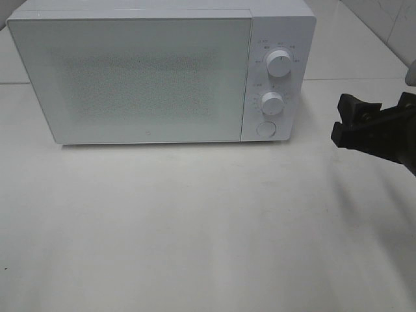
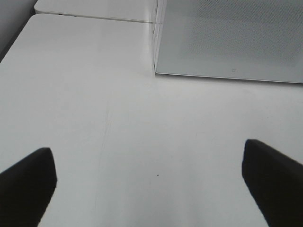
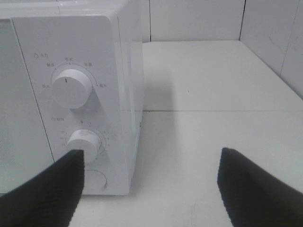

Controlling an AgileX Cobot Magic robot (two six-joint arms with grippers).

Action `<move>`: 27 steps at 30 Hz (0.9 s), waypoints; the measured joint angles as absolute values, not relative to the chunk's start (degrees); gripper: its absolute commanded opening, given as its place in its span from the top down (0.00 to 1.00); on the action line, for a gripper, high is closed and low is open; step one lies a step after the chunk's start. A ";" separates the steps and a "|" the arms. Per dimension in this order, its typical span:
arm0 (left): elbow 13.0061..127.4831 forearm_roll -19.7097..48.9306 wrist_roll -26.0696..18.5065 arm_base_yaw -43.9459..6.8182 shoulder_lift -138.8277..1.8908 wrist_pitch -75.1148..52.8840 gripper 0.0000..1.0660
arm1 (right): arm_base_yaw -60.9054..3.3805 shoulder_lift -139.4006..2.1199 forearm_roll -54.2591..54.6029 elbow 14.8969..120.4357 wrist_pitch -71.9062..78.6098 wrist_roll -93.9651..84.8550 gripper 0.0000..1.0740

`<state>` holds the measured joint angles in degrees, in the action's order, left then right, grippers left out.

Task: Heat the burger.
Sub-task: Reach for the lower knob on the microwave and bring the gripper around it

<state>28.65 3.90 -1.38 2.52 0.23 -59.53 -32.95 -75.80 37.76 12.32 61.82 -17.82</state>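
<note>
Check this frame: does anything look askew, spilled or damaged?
Nothing stands out. The microwave sits level with its door shut and no visible damage, and the table shows no spill. The burger is in none of the views; the frosted door hides the inside.

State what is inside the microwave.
The microwave door is shut, and its speckled panel shows nothing through it. Whatever is inside is hidden in every view.
</note>
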 measured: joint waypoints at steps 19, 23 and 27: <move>28.65 3.90 -1.38 2.52 0.23 -59.53 0.06 | -34.84 -96.09 38.45 14.32 69.04 -10.26 0.29; 28.65 3.90 -1.38 2.52 0.23 -59.53 0.06 | -34.84 -98.89 38.45 16.73 69.04 -10.20 0.29; 28.65 3.90 -1.38 2.52 0.23 -59.53 0.06 | -34.84 -102.33 38.45 20.74 69.16 -10.20 0.29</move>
<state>28.65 3.90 -1.38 2.52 0.23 -59.53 -34.84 -102.33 38.45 20.74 69.16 -10.20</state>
